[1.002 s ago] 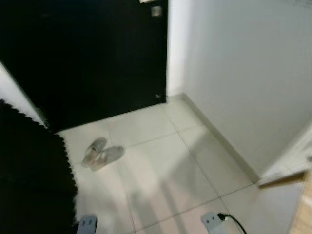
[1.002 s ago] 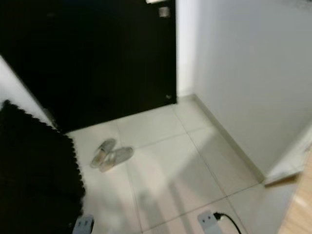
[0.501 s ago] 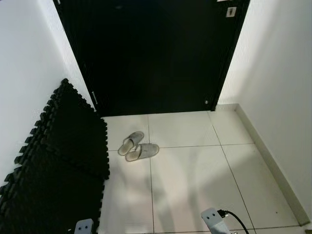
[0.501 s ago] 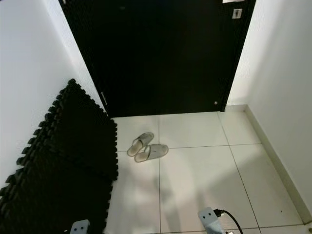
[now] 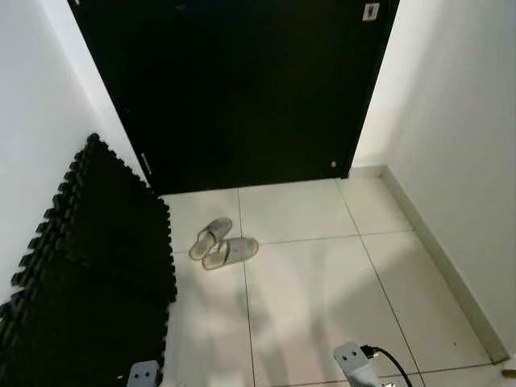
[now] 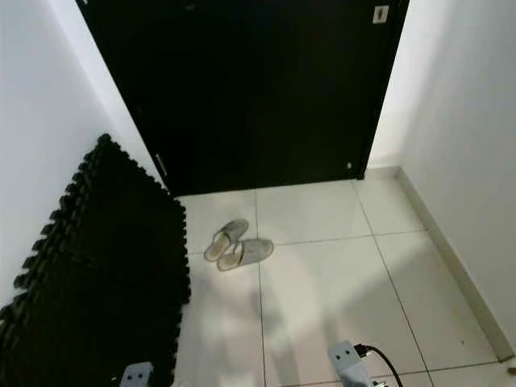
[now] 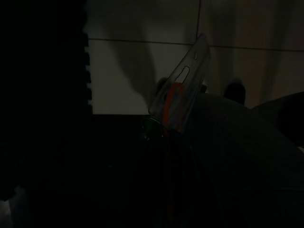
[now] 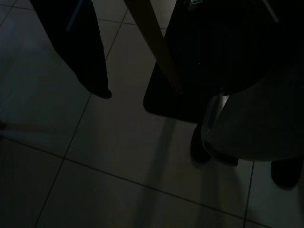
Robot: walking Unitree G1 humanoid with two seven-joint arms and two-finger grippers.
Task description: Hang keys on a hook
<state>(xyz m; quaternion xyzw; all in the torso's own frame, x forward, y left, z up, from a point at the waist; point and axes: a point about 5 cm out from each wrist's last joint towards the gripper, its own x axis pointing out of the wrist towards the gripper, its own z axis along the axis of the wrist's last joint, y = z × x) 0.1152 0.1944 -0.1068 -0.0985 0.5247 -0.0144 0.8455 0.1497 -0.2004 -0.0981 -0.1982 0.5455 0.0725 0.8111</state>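
Keys show in the dim left wrist view: a clear plastic holder with an orange-red loop, at the left gripper, whose fingers are too dark to read as spread or closed. The right gripper hangs low over tile; one black finger is visible, so its state cannot be told either. Ahead, a black door closes the far end. White walls bound both sides. Black foam mats lean along the left wall. Grey slippers lie near the mats' edge. Pale tile floor lies open centre and right.
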